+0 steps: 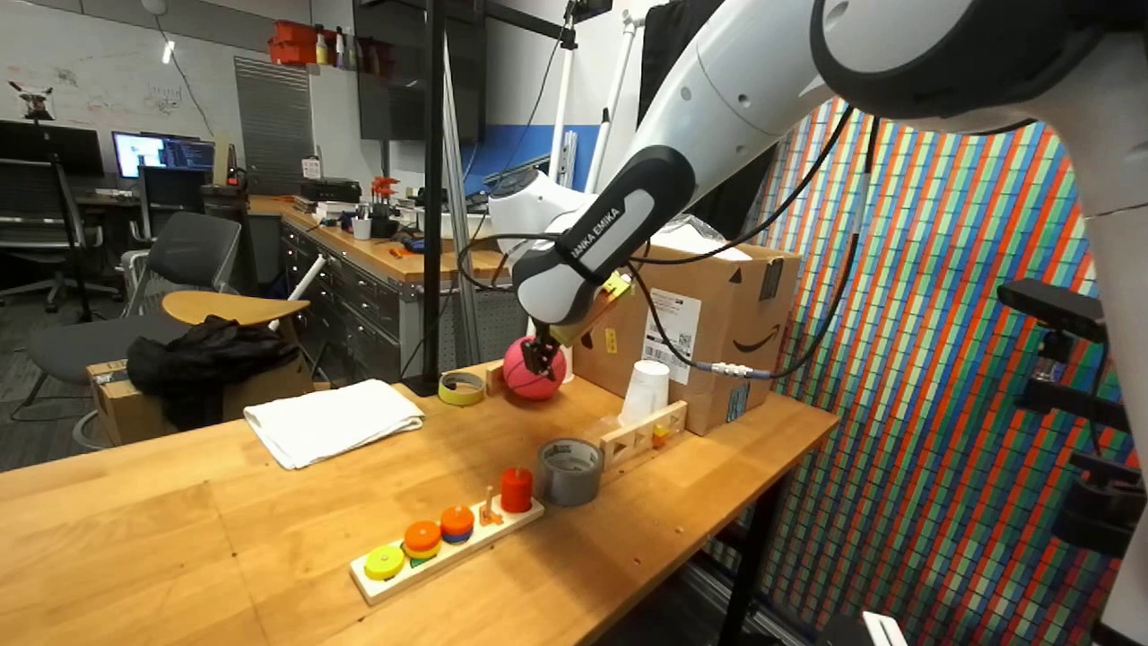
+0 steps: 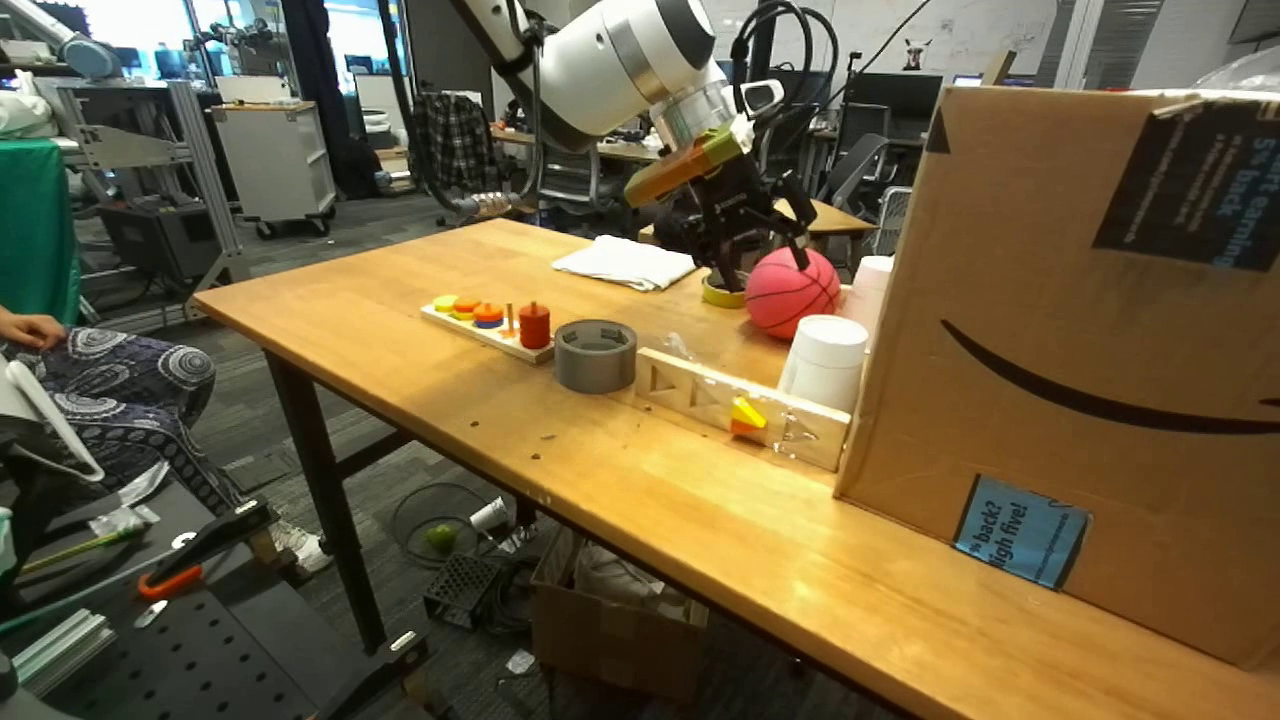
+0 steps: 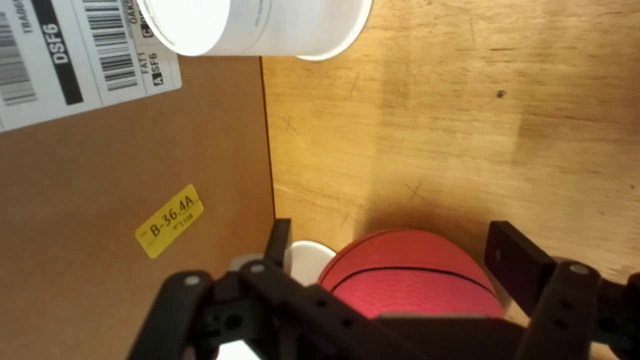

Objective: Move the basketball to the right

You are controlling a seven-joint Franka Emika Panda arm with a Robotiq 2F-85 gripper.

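Note:
The basketball [image 1: 521, 381] is a small pink ball with black lines. It rests on the wooden table beside the cardboard box and also shows in an exterior view [image 2: 785, 300]. My gripper [image 2: 768, 272] is open over the ball, its fingers pointing down. In the wrist view the fingers [image 3: 390, 245] stand wide apart, one on each side of the ball [image 3: 410, 272]. A gap shows between the ball and the finger near the box; contact at the other finger cannot be told. The gripper hides the ball's lower part in that view.
A large cardboard box [image 2: 1080, 300] stands close to the ball. White cups [image 2: 826, 360] [image 3: 310, 262], a wooden strip [image 2: 740, 405], grey tape [image 1: 570, 471], yellow tape [image 1: 461, 388], a ring-stacking toy [image 1: 448, 547] and a white cloth [image 1: 332, 420] are on the table.

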